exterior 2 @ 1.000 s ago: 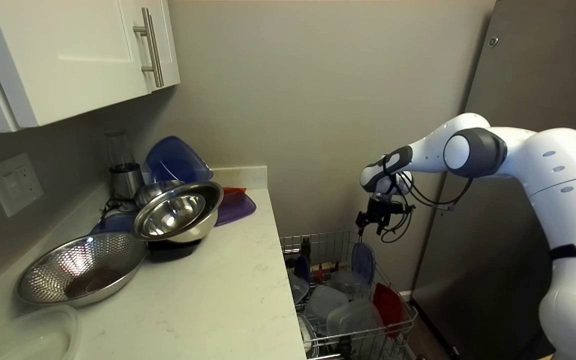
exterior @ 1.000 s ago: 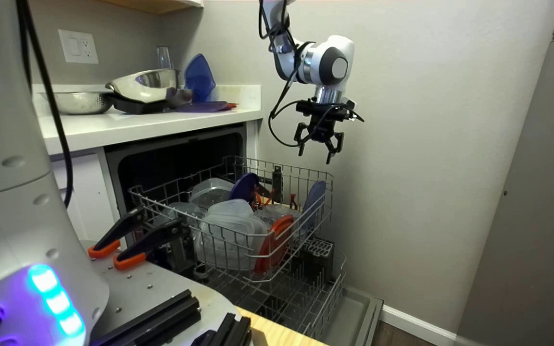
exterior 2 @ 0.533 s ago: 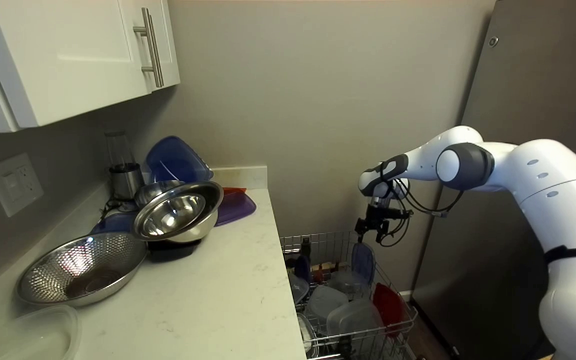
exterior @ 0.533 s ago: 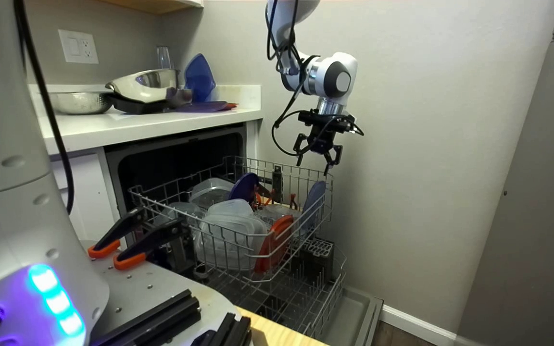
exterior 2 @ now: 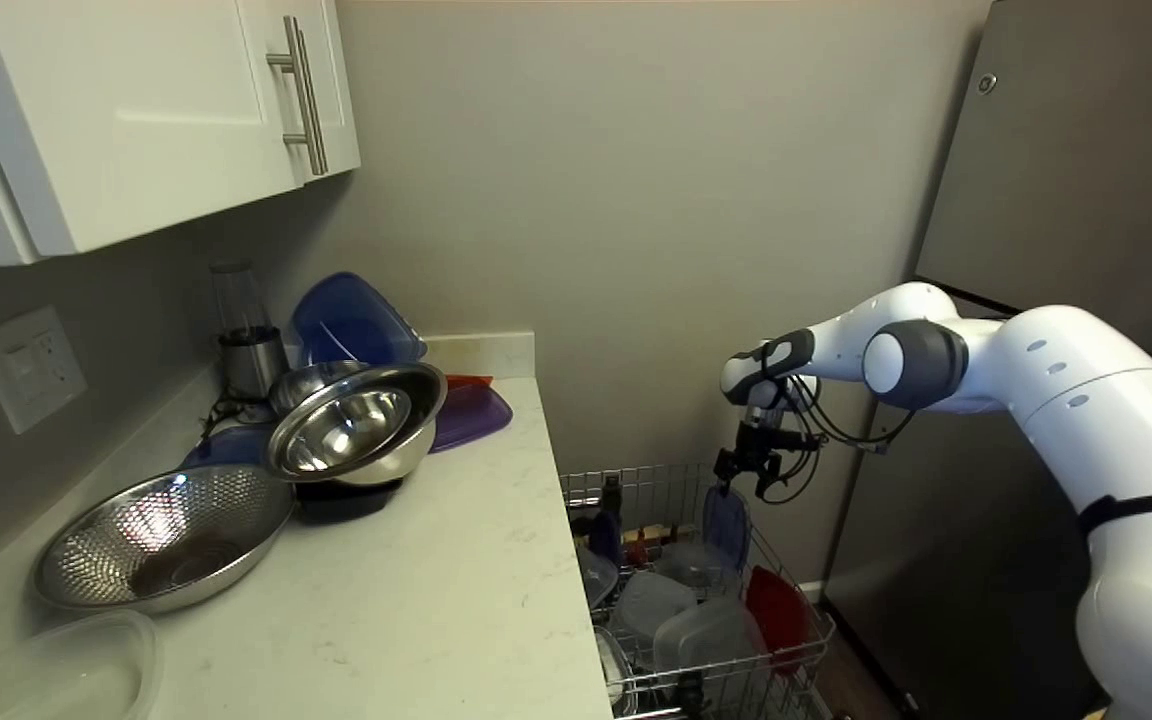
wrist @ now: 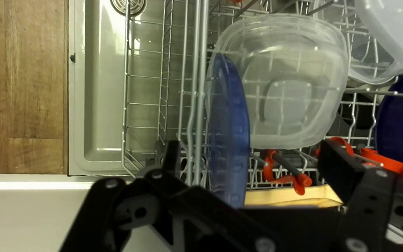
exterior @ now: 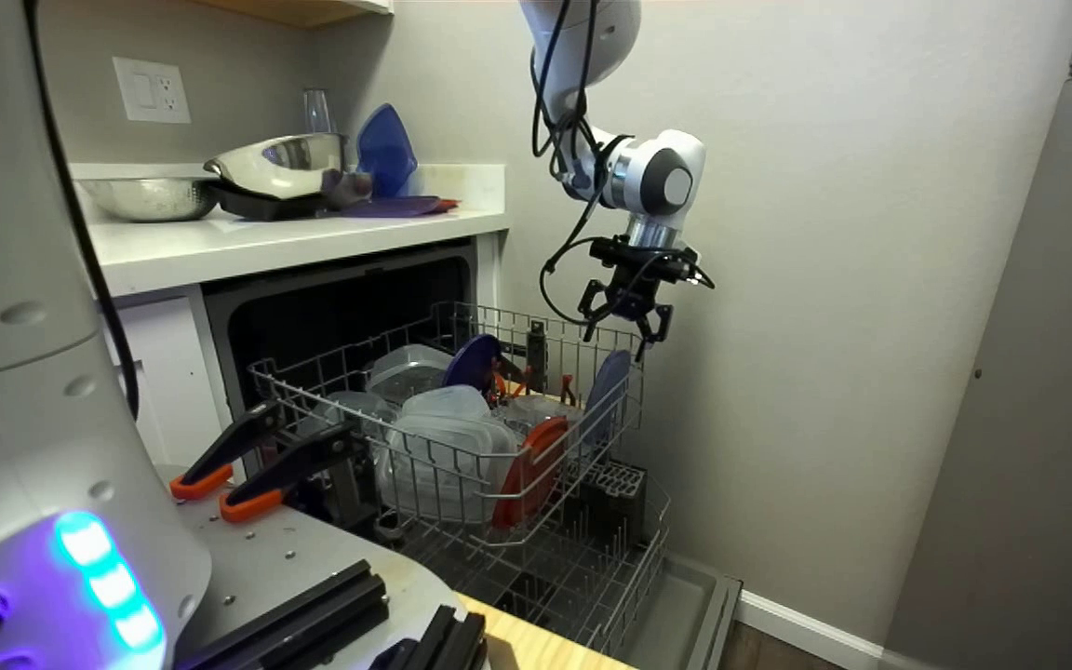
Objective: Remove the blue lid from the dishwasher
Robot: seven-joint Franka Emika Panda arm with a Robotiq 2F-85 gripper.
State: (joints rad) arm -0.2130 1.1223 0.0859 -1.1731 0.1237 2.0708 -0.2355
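The gripper (exterior: 614, 346) hangs over the rack (wrist: 202, 70), released, fingers spread wide, one either side of the lid (wrist: 227, 129) in the wrist view; contact I cannot tell. The rack juts from the dishwasher (exterior: 341, 307) beside the grey wall (exterior: 824, 279), lower than the counter (exterior 2: 456, 540). The lid — thin, translucent blue — stands on edge just inside the rack's rim, by a clear tub (wrist: 289, 105).

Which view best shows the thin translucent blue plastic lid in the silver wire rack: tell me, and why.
The wrist view: there the blue lid looks largest, seen from above beside a rail of the rack, between spread, blocky black fingers. Both exterior views show it small and distant, standing on edge.
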